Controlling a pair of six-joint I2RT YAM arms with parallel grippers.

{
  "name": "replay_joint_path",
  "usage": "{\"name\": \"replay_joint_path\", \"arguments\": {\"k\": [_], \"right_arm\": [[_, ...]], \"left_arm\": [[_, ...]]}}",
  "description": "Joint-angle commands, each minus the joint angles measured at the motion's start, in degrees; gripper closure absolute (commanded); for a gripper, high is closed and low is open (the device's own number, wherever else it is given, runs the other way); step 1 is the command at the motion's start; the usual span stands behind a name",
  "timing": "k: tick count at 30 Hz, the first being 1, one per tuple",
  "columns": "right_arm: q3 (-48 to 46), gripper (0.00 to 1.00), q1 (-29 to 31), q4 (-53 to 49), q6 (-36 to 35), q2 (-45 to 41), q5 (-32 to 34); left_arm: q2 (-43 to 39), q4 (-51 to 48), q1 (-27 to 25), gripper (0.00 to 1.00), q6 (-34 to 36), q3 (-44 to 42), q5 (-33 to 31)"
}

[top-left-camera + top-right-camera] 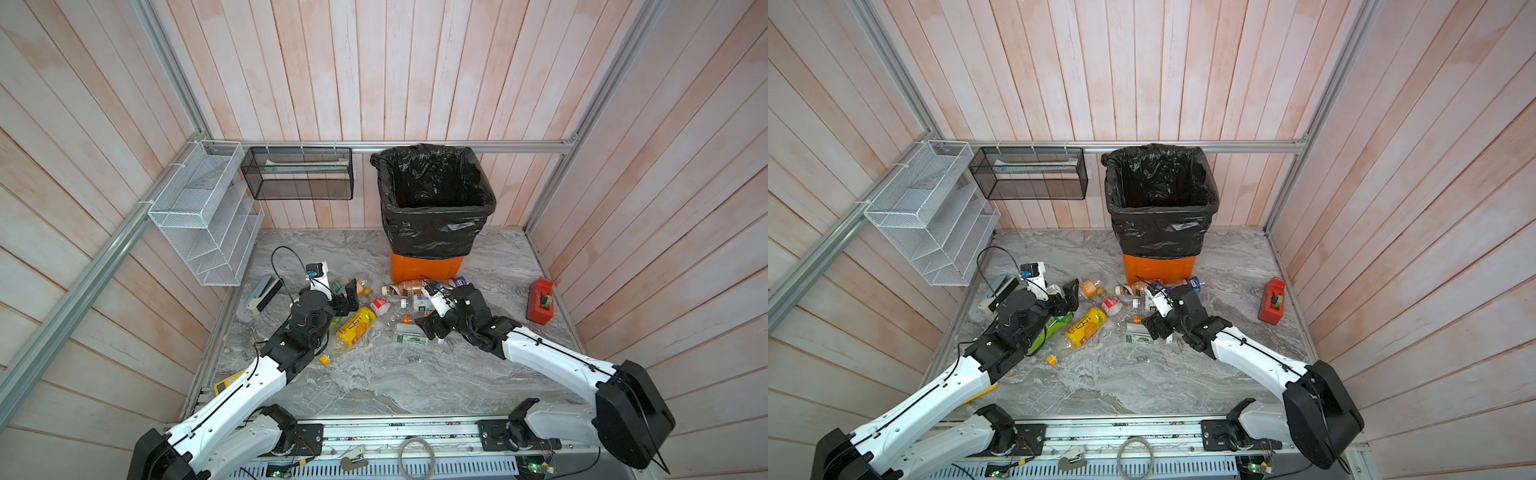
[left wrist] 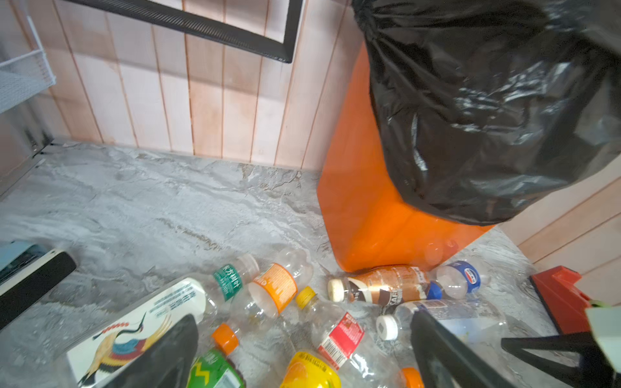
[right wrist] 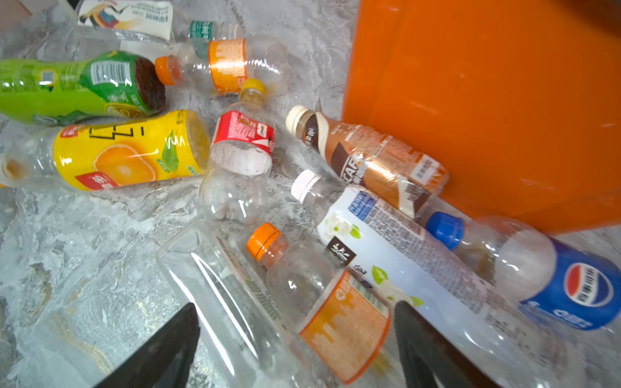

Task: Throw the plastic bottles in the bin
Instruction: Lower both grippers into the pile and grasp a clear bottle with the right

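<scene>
The orange bin [image 1: 428,268] with its black liner stands at the back. Several plastic bottles lie in front of it: a yellow-labelled one [image 1: 355,328], a brown coffee one [image 3: 369,158], a blue-labelled one [image 3: 554,278], a green one [image 3: 67,87] and a red-labelled one [image 3: 243,134]. My right gripper [image 3: 295,342] is low over the pile. Its jaws stand wide on either side of an orange-labelled bottle [image 3: 342,326] and a clear bottle [image 3: 228,292]. My left gripper [image 2: 302,349] hangs open above the pile's left side and holds nothing.
A red tape dispenser [image 1: 540,300] sits at the right wall. A white wire rack [image 1: 203,216] and a black mesh basket [image 1: 297,174] hang on the walls at the back left. A yellow calculator [image 1: 226,384] shows under the left arm. A loose orange cap [image 1: 324,360] lies nearby.
</scene>
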Motion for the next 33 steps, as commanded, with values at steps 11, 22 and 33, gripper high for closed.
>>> {"name": "replay_joint_path", "arguments": {"k": [11,22,33], "right_arm": [[5.36,0.12,5.43,-7.06,-4.87,8.85,0.28],[8.80,0.26,9.50,-11.85,-6.73,15.32,2.23],[10.87,0.57,11.67,-13.21,-6.25,18.28,6.04]], "left_arm": [[-3.91,-4.31,2.02,0.00,-3.49,-3.71,0.21],[-4.77,-4.83,2.25,0.00,-3.80,-4.79,0.22],[-6.15,-5.57,2.71,0.00,-4.32,-6.01,0.22]]}}
